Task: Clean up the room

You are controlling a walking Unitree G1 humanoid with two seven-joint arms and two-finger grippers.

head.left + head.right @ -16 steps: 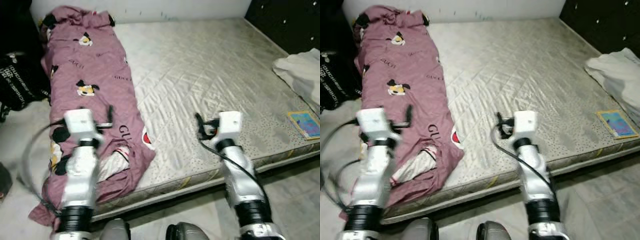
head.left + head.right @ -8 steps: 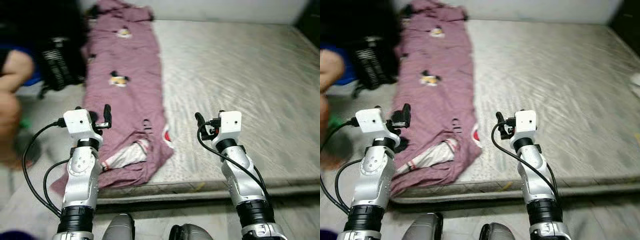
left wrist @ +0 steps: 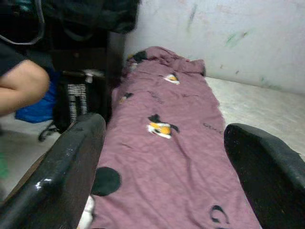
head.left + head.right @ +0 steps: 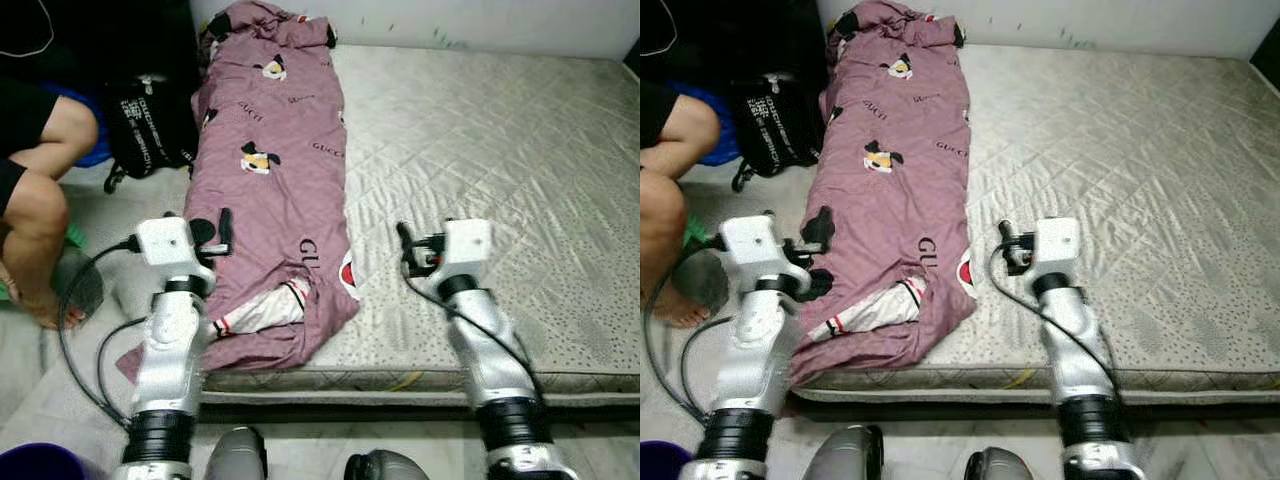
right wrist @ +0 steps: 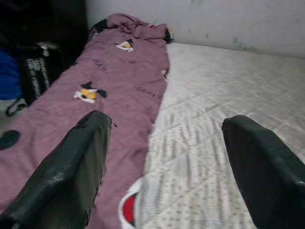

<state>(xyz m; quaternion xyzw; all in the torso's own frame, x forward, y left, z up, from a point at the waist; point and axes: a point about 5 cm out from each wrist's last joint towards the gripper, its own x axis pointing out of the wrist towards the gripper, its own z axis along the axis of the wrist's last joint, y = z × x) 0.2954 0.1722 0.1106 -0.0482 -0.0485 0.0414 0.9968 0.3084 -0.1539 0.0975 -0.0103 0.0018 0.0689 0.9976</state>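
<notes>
my left gripper (image 3: pixel 162 191) and right gripper (image 5: pixel 162 181), fingers wide and empty, hover over the purple blanket (image 4: pixel 270 200) and the bare mattress respectively; grabbing one thin layer could drag it off the mattress (image 4: pixel 500 150) near the person's leg (image 4: pixel 45 190).

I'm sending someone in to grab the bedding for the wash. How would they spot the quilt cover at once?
Start at the bare grey quilted mattress on the floor. Along the side nearest the black bag and the seated person lies a long mauve-pink quilt cover, running from the wall to the near edge. Its cartoon-mouse prints and black lettering set it apart.
</notes>
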